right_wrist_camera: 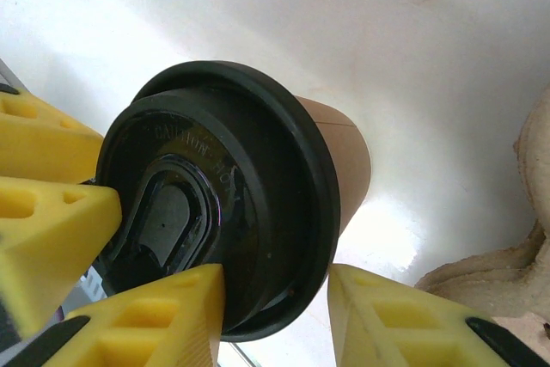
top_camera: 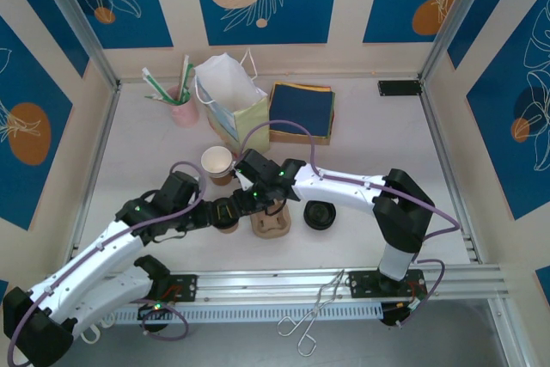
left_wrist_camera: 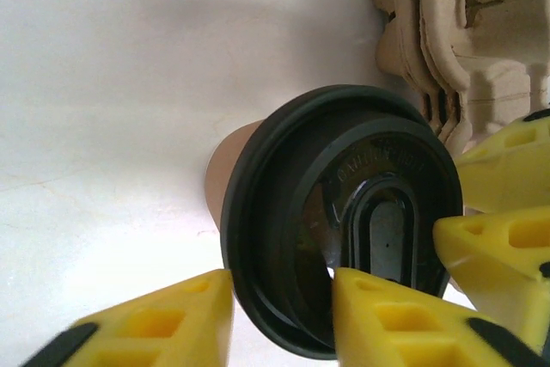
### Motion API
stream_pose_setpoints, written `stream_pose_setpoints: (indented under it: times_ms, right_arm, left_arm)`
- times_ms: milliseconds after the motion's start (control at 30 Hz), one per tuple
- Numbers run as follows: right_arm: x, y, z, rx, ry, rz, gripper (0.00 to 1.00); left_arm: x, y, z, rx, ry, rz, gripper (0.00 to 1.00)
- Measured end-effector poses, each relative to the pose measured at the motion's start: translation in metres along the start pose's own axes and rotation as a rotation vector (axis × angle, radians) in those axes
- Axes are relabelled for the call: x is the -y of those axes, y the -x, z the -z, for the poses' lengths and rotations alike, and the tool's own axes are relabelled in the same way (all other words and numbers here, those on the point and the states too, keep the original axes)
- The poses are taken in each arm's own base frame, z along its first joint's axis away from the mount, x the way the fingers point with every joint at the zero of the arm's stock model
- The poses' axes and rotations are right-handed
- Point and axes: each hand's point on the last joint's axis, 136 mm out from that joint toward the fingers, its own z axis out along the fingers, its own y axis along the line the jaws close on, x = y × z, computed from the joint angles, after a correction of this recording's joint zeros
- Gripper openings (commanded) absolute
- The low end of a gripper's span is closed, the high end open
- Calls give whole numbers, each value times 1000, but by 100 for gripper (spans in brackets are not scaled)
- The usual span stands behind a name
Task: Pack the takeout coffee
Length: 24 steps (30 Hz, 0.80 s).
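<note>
Takeout coffee [left_wrist_camera: 344, 204], small brown kraft paper cup under round black plastic lid: stood on white counter [top_camera: 146, 152], just beside beige moulded-pulp cup carrier [top_camera: 271, 226]. Lid rim is clamped by right claw [right_wrist_camera: 275, 285] and flanked by left claw [left_wrist_camera: 284, 290], whose grip cannot be told.

Lidded cup [top_camera: 226, 215] centre frame, carrier [top_camera: 271, 226] just to its right, loose lid [top_camera: 320, 213] further right. Open cup [top_camera: 216, 163] just above. Straw cup [top_camera: 182, 109], bag [top_camera: 245, 118], napkins [top_camera: 301, 111] along top. Tongs [top_camera: 311, 314] bottom.
</note>
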Motion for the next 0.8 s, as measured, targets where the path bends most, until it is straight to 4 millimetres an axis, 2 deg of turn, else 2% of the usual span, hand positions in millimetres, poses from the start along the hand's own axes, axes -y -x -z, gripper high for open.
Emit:
stream_pose_setpoints:
  times_ms: [100,800]
  right_arm:
    - [0,0,0,2,0,1,36]
    - [2,0,-2,0,-10,-3,36]
  left_arm:
    - [2,1,0,4,-12,3,25]
    - [-2,-2,-14,44,-54,25,25]
